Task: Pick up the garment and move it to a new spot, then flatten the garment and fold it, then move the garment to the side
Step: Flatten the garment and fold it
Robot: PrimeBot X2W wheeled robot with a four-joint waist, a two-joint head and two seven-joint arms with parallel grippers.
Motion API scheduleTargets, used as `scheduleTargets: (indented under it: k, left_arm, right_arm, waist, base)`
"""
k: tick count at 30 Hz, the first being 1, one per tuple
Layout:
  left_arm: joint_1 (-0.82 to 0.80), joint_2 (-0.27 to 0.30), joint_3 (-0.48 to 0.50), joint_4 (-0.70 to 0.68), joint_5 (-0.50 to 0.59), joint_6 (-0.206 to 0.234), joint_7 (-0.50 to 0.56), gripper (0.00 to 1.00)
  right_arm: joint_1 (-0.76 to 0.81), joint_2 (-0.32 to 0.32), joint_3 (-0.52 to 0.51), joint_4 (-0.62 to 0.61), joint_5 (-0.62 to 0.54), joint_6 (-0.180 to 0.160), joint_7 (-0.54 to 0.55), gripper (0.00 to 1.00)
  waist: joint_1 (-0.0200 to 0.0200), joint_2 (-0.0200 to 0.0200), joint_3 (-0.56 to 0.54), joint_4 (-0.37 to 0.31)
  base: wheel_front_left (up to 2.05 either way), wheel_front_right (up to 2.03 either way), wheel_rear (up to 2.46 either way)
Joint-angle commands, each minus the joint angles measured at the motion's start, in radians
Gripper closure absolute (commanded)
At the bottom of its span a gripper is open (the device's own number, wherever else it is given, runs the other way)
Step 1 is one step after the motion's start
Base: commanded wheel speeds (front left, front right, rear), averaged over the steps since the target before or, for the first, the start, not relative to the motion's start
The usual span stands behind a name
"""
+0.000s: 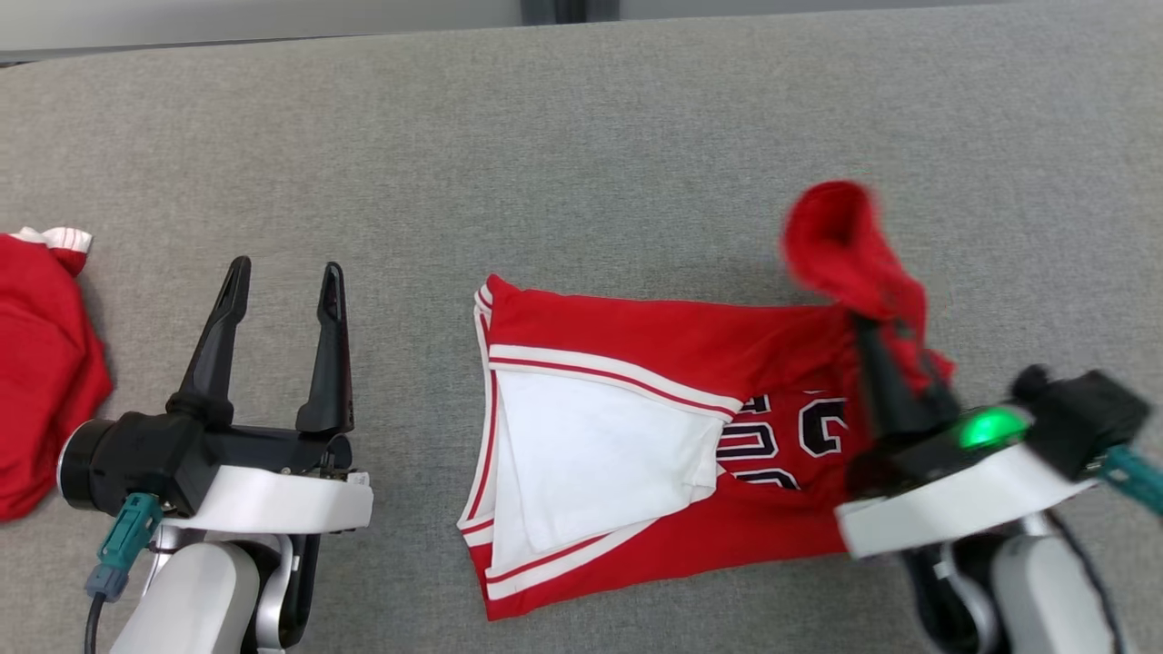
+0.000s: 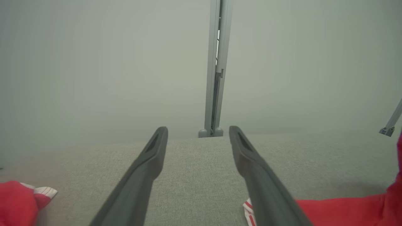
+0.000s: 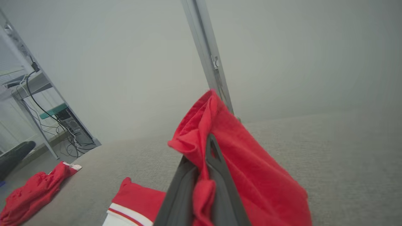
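Grey cloth top (image 1: 581, 136) ran right up to a plain pale wall (image 2: 94, 62), with a metal post (image 2: 216, 78) standing behind it. Off to one side was a rack (image 3: 36, 84) with tangled cables (image 3: 75, 141).

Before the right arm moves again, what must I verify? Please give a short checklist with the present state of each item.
1. Right pincer shut on the jersey: ok, red cloth is pinched between its fingers.
2. Left pincer open and holding nothing: ok, it hovers beside the jersey.
3. Jersey flat on the table: not ok, its right end is lifted and a flap shows the white inside.
4. Other red garment apart from the jersey: ok, it lies at the table's far left.
5. Number of cloth layers in the grip: cannot tell.
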Motion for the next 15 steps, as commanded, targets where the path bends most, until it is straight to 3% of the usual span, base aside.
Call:
scheduleTargets:
  k: [1, 6, 15]
  left_arm:
    - [-0.024, -0.002, 0.002, 0.001, 0.008, -0.002, -0.003, 0.0]
    - [-0.029, -0.018, -0.004, 0.015, 0.006, -0.008, -0.003, 0.0]
    - [-0.058, -0.055, -0.035, 0.053, 0.018, -0.043, -0.003, 0.0]
  right_arm:
    - [0.011, 0.003, 0.055, -0.024, 0.017, 0.0, 0.009, 1.0]
    - [-0.022, 0.005, 0.236, 0.006, 0.136, 0.001, -0.037, 1.0]
    - [-0.171, 0.006, 0.479, 0.259, 0.271, 0.0, -0.142, 1.0]
  waist:
    - [0.0, -0.0001, 0.001, 0.009]
    - [0.0, -0.0001, 0.007, 0.03]
    - [0.0, -0.0001, 0.023, 0.085]
  base:
    - [0.0, 0.0, 0.0]
    - [0.0, 0.0, 0.0]
    - [0.0, 0.0, 0.0]
